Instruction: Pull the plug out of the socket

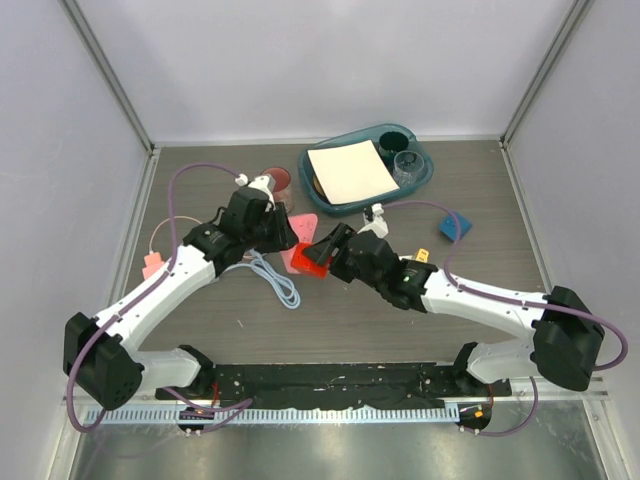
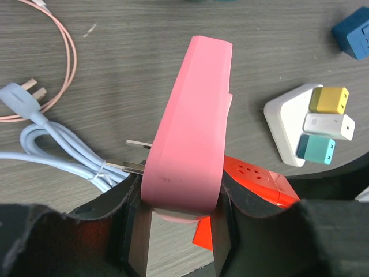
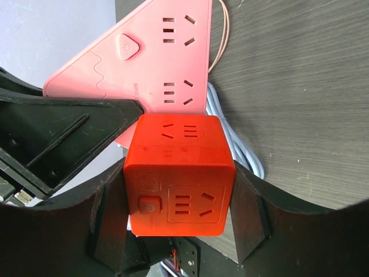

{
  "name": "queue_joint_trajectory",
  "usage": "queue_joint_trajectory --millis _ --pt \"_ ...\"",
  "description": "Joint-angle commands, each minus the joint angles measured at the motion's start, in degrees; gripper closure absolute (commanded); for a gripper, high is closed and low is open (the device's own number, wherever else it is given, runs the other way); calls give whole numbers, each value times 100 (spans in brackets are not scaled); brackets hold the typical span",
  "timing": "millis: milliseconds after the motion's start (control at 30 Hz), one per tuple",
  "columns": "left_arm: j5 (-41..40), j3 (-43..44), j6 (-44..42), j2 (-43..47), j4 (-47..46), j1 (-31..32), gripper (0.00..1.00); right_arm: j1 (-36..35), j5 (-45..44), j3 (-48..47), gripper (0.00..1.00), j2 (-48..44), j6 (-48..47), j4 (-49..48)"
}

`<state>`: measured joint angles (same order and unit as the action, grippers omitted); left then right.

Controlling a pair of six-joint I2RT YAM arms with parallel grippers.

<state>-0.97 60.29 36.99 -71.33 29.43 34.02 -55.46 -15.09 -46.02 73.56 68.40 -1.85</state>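
My left gripper [image 2: 179, 222] is shut on a flat pink triangle [image 2: 190, 127] held on edge above the table; metal prongs stick out of its left side. My right gripper [image 3: 179, 213] is shut on a red cube [image 3: 179, 173] that rests against the triangle's outlet face [image 3: 161, 52]. Whether the two are still joined I cannot tell. In the top view both grippers meet at mid-table [image 1: 305, 250]. The small pink plug [image 1: 152, 265] with its thin pink cord [image 2: 66, 52] lies far left, untouched. The socket is the pink triangle; the coiled pale-blue cord [image 1: 275, 280] and its wall plug [image 2: 23, 95] are separate.
A teal tray [image 1: 425, 180] with a white sheet, a dark cup and a glass stands at the back. A white triangular board [image 2: 285, 124] carries yellow, white and teal adapters. A blue cube [image 1: 453, 226] lies right of centre. A reddish bowl [image 1: 278, 180] sits behind the left gripper.
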Motion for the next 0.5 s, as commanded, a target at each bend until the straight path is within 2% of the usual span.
queue_joint_trajectory --millis 0,67,200,267,367,400,467 --pt "-702 123 -482 -101 502 26 100 9 -160 -959 99 79 -792 25" --pt "-703 114 -482 -83 502 17 100 9 -257 -1041 99 124 -837 404" --pt "-711 106 -491 -65 511 17 100 114 128 -734 99 -104 -978 -131" --pt "-720 106 -500 -65 502 17 100 429 427 -558 99 -263 -995 -202" --pt "-668 114 -500 -135 502 17 100 816 1374 -112 99 -499 -882 -569" --pt "-650 114 -500 -144 476 26 100 1061 1926 22 99 -561 -733 -736" --pt "-571 88 -500 -171 406 17 100 1230 2194 285 99 -658 -662 -1001"
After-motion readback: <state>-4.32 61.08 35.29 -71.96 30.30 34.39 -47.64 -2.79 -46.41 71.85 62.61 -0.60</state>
